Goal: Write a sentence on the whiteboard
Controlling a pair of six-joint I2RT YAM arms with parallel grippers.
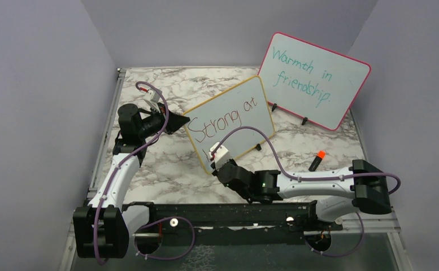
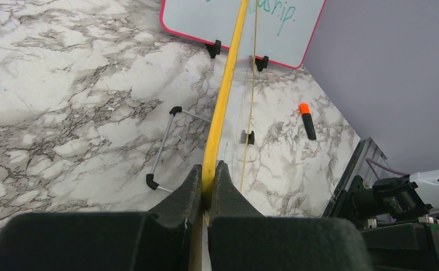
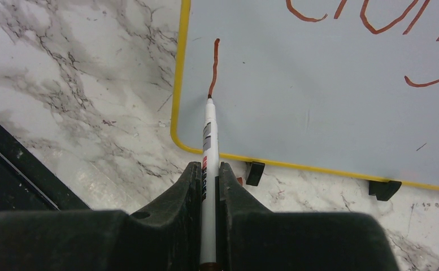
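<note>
Right jaws pinch a marker (image 3: 208, 135) touching the whiteboard (image 3: 318, 101) ahead.

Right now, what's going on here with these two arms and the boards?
The left tool is clamped on the yellow edge of the whiteboard. The right tool grips a marker, its tip touching the board's lower left at the end of a single vertical stroke. The sentence reads "Strong at" above that, unfinished. A pink-framed board stands behind, and an orange-capped pen lies on the marble table.
</note>
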